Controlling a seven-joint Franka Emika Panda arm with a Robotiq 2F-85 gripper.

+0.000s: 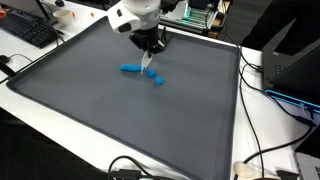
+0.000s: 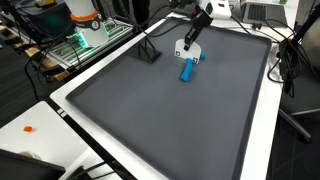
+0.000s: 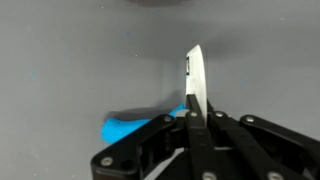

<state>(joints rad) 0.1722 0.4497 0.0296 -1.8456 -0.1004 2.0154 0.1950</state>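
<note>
My gripper (image 3: 195, 115) is shut on a thin white flat piece (image 3: 195, 75), which sticks out past the fingertips. In both exterior views the gripper (image 1: 150, 52) (image 2: 190, 38) hangs low over the far part of a dark grey mat (image 1: 110, 120) (image 2: 170, 120), with the white piece (image 1: 147, 64) (image 2: 183, 48) pointing down at the mat. A long blue object (image 1: 130, 69) (image 2: 186, 70) lies on the mat beside the piece. A smaller blue bit (image 1: 158, 79) (image 2: 197, 57) lies close by. In the wrist view the blue object (image 3: 135, 128) lies just behind the fingers.
The mat lies on a white table (image 1: 260, 120). A black keyboard (image 1: 30, 30) sits off one corner and cables (image 1: 275, 150) run along one side. A small black stand (image 2: 150, 50) is on the mat's far edge. Electronics (image 2: 85, 40) and an orange bit (image 2: 28, 129) lie off the mat.
</note>
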